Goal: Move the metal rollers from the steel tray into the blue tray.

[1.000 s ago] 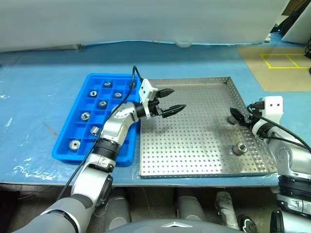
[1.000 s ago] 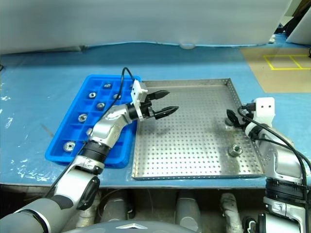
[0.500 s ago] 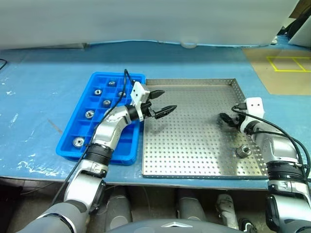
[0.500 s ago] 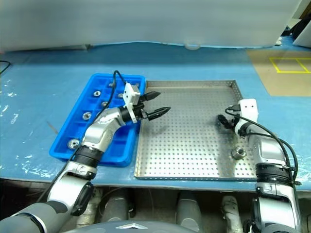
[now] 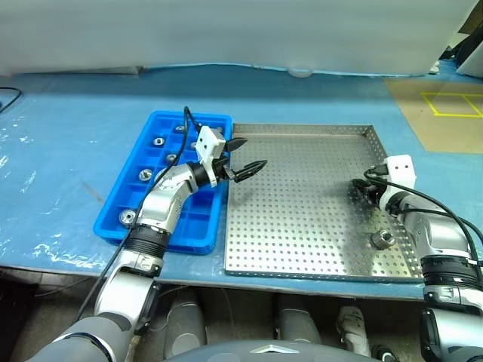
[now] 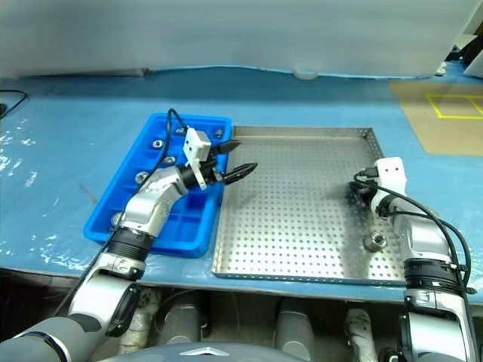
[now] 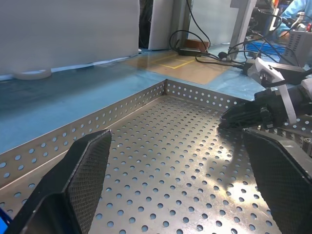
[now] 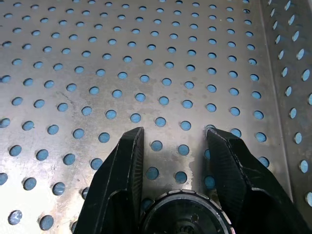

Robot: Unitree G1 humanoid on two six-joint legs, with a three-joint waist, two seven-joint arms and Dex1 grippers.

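Observation:
The steel tray lies in the middle of the table, and the blue tray sits against its left side. Several metal rollers rest in the blue tray's compartments. One roller lies loose near the steel tray's front right corner. By the steel tray's right rim, my right gripper is down on the floor, shut on a roller that sits between its fingers. My left gripper hovers open and empty over the steel tray's left edge.
Wrinkled blue plastic sheeting covers the table. The table's front edge runs just below both trays. A grey wall panel stands behind. Yellow tape marks lie on a brown sheet on the table at the far right.
My right gripper has sunk onto the steel tray and closed on the roller beside its right rim. My left gripper has drifted left toward the blue tray. The camera view has shifted.

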